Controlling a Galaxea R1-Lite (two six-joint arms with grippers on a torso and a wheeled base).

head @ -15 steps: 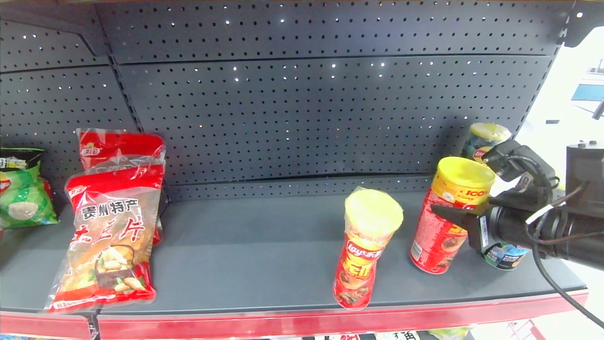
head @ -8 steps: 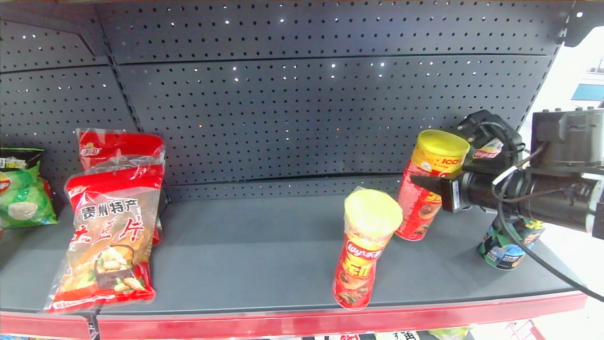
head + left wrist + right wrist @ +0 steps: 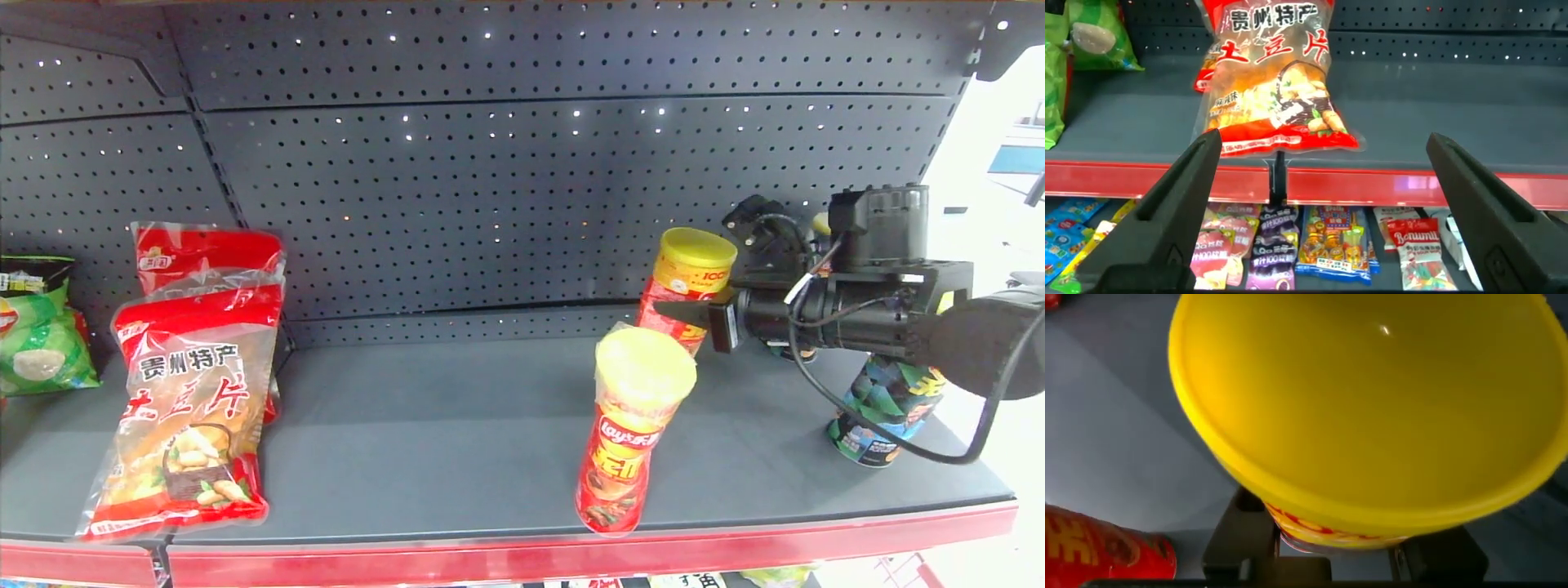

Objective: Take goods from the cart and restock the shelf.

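My right gripper [image 3: 694, 314] is shut on a red chip can with a yellow lid [image 3: 684, 284], held tilted above the dark shelf board [image 3: 457, 433], behind and to the right of a second red can with a yellow lid [image 3: 629, 429] standing near the front edge. The held can's yellow lid [image 3: 1372, 408] looms large in the right wrist view, with the other can [image 3: 1102, 547] lying low at one corner. My left gripper [image 3: 1323, 212] is open, about level with the shelf's red front rail [image 3: 1315, 184], facing a red bag of potato slices [image 3: 1270, 82].
Two red snack bags [image 3: 192, 392] stand at the shelf's left, with a green chip bag [image 3: 37, 331] beyond them. A dark patterned can [image 3: 886, 404] stands at the right end under my right arm. A perforated back panel [image 3: 522, 196] closes the rear. Small goods [image 3: 1315, 241] fill the lower shelf.
My right gripper has carried the red can back and leftward, from beside the dark can at the right end to behind the standing can. The other goods stayed put.
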